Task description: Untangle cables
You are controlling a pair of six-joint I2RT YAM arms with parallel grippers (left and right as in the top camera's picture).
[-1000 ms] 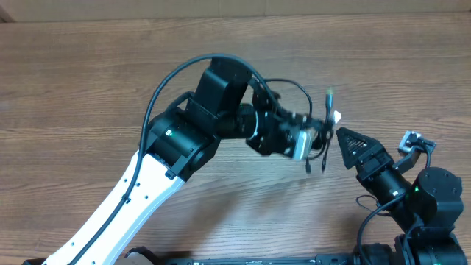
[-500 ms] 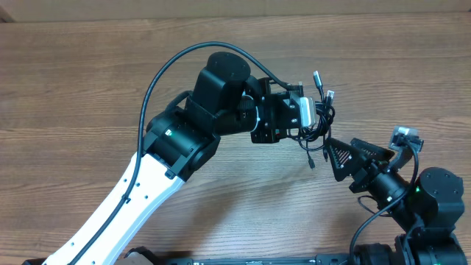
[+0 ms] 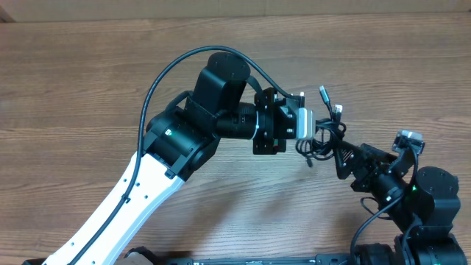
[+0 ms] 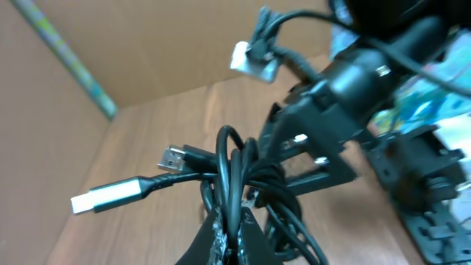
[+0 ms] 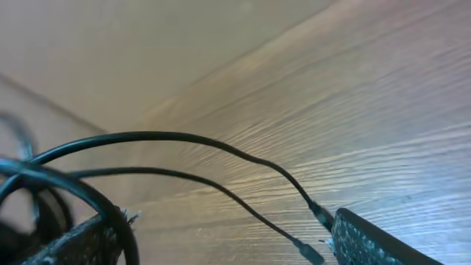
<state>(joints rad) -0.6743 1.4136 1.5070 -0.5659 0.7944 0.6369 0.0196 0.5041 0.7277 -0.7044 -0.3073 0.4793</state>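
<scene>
The left gripper (image 4: 228, 232) is clamped shut on the cables (image 3: 326, 138), pinching several loops of the knot at once. It holds the bundle clear of the surface (image 3: 88, 73), toward the right edge and about midway between front and back. A silver plug (image 4: 110, 195) and other loose ends stick out of the tangle. The right gripper (image 3: 344, 158) has its jaws wide apart and holds nothing. It sits just beside the bundle, and its wrist view shows two thin strands running across the gap between its fingers. The main risk, as I judge it, is closing there and catching both strands. Pulling would then drag the whole knot against the left pinch and cinch it tighter rather than free one cable. Because the left gripper traps several loops together, nothing can slide through, so a hard tug could also yank the bundle out of that narrow grip and drop it. A plug could snag inside a loop as a strand is drawn through. The two grippers are also very near each other, so a small misjudged approach could knock their fingers together.
</scene>
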